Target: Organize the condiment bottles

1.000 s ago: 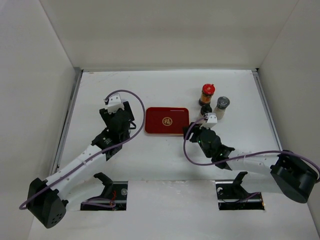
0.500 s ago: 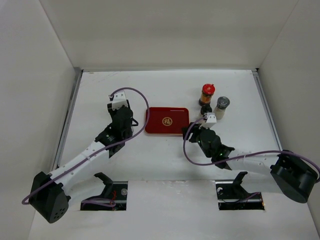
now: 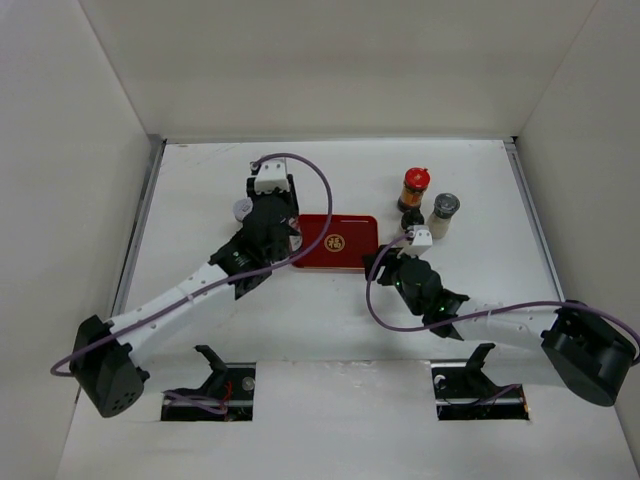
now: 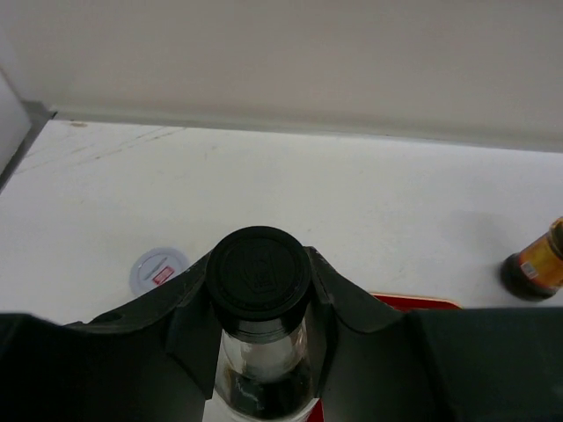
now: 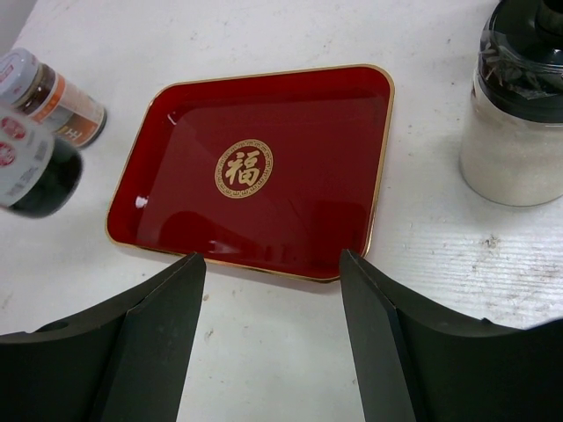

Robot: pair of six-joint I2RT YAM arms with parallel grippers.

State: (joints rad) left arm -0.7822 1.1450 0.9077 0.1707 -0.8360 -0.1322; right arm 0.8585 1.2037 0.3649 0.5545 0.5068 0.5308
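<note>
My left gripper (image 4: 262,345) is clamped on the neck of the tall clear bottle (image 4: 259,274) with a round black cap. One black finger (image 4: 198,330) presses on each side just under the cap, and the bottle stands upright between them. Just behind it to the left, apart from it, the short jar with a white lid (image 4: 159,268) stands on the white table (image 3: 200,170). Seen from above, this gripper sits over the far left corner of the red rectangular tray with a gold rim and gold emblem (image 5: 290,149). The bottle's base rests on nothing. My right gripper (image 5: 273,290) has its jaws spread apart with nothing between them, low at the tray's near edge by the right corner. The pale shaker with a grey cap (image 5: 513,141) stands just beside the tray's far right corner. The red-capped orange-brown jar (image 3: 415,186) and, close in front of it, the small pale black-capped jar (image 3: 410,217) stand between tray and shaker.
</note>
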